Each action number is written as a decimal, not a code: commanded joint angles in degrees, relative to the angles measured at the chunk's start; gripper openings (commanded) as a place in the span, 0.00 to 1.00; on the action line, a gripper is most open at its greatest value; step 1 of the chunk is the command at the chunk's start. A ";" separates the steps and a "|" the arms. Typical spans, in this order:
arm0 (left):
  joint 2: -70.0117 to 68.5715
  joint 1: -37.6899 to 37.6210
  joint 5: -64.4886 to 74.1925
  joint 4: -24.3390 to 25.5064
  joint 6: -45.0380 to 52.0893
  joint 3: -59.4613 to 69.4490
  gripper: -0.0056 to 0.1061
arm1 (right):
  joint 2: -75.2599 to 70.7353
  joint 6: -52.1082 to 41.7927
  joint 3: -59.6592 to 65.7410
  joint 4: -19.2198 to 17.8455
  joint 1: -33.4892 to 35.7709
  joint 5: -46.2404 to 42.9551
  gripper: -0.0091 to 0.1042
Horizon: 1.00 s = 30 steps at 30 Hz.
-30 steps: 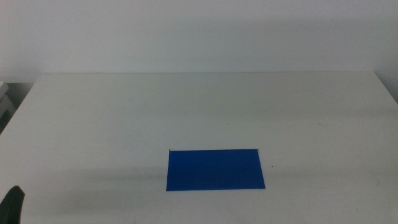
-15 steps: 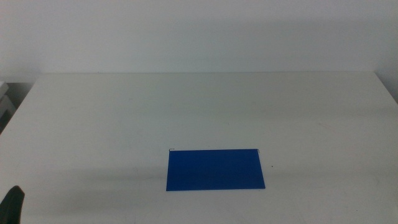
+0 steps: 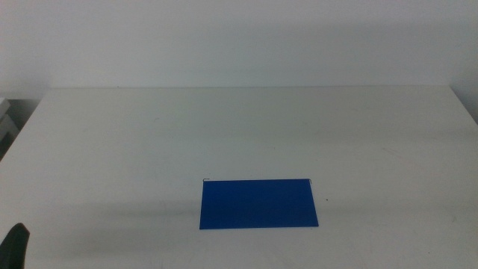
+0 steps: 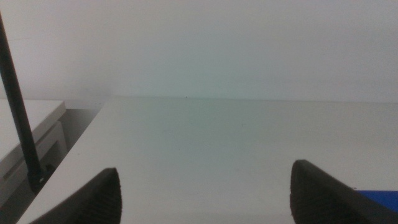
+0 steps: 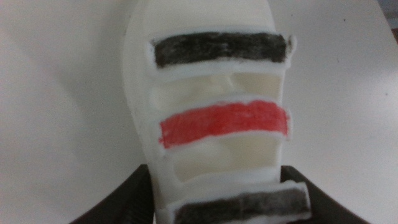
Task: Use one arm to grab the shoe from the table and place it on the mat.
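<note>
Little is being altered across the last second in the middle view: the mat [image 3: 258,203] is lying bare in the same spot on the white surface [image 3: 224,127], and only a dark tip of the left gripper [image 3: 15,243] is being shown at the bottom-left corner, where it was a second ago. In its own wrist view the left gripper [image 4: 205,171] is being held wide open over bare surface, with nothing between its fingers [image 4: 102,193]; this arm is judged to be waiting.

The shoe [image 5: 217,118] is not being shown in the middle view at all. It is being seen only by the right wrist camera, very close, its dark, red and dark straps facing the lens, with white surface around it. The right gripper [image 5: 224,186] is being kept at the shoe's near end, one finger [image 5: 127,196] on each side of it; the shoe is being clamped.

With no shift visible overhead, the carry toward the mat is judged as not yet begun, and the whole placing step is being left to do.
</note>
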 commanded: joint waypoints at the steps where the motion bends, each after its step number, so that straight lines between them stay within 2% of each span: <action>1: -0.80 -0.19 -4.50 0.00 -0.36 0.45 0.88 | -4.70 -0.35 -1.06 -1.07 -0.23 2.62 0.24; 6: -0.80 -0.19 -4.50 0.00 -0.36 0.45 0.88 | -9.62 5.06 -1.06 -1.43 0.96 4.86 0.19; 9: -0.80 -0.19 -4.50 0.00 -0.36 0.45 0.88 | -11.89 8.76 -1.45 -1.87 4.22 3.65 0.15; 16: -0.80 -0.19 -4.50 0.00 -0.36 0.45 0.88 | -11.45 13.72 -9.43 -1.87 15.50 4.24 0.10; 21: -0.80 -0.19 -4.50 0.00 -0.36 0.45 0.88 | -7.06 13.72 -19.03 0.90 23.12 9.02 0.05; 23: -0.80 -0.19 -4.50 0.00 -0.36 0.45 0.88 | -3.90 13.72 -24.12 1.06 26.72 12.17 0.05; 30: -0.80 -0.19 -4.50 0.00 -0.36 0.45 0.88 | 6.34 13.72 -37.77 1.95 39.06 11.97 0.05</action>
